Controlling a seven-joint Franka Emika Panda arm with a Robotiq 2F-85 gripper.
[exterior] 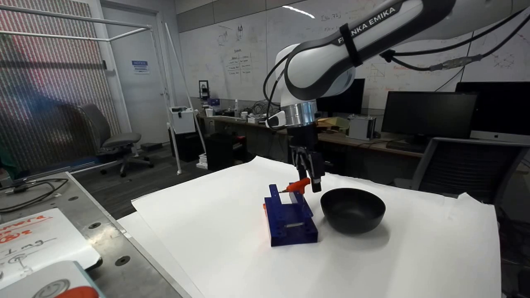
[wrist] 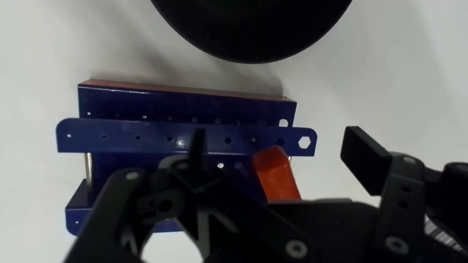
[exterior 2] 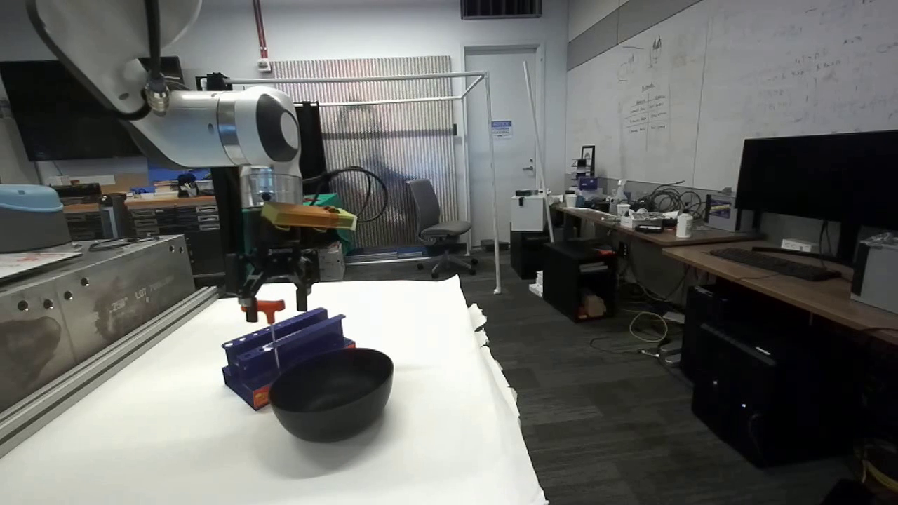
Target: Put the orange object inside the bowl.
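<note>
While our gripper (wrist: 279, 150) stands with its jaws wide apart and nothing grasped, we see between them the crossbar of the orange T-handle key (wrist: 276, 175), though whether either jaw touches it we cannot tell. We judge the key light, stiff, hardly fragile and slightly slick, best pinched squarely across that crossbar and drawn straight up. Its metal shaft (exterior 2: 274, 340) stands near upright at one end of the dark-blue tool rack (wrist: 157, 142); just beside that, not touching, sits our black bowl (wrist: 252, 44).
</note>
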